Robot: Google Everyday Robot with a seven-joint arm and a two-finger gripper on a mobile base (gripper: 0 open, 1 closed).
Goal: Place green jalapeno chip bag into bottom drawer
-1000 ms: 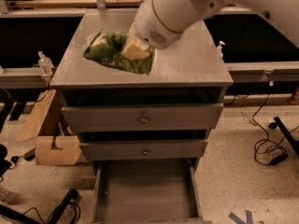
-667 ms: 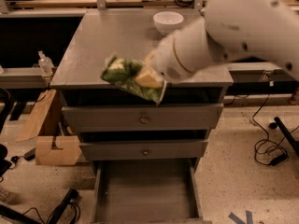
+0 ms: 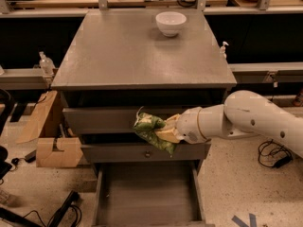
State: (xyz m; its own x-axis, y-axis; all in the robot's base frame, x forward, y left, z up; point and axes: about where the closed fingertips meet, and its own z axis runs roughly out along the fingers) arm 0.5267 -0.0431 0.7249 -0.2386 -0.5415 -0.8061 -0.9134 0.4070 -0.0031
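Observation:
My gripper (image 3: 164,132) is shut on the green jalapeno chip bag (image 3: 150,131), a wrinkly green foil bag with pale print. It holds the bag in the air in front of the two upper drawer fronts, above the open bottom drawer (image 3: 147,197). The white arm (image 3: 255,119) reaches in from the right. The bottom drawer is pulled out, a plain grey tray with nothing visible inside.
A white bowl (image 3: 171,22) stands at the back of the grey cabinet top (image 3: 137,51). The middle drawer's knob (image 3: 148,153) shows just below the bag. A cardboard box (image 3: 52,136) and cables lie on the floor at the left.
The arm has carried the bag off the cabinet top, forward and down, to in front of the drawer fronts above the open bottom drawer. The white bowl is now uncovered.

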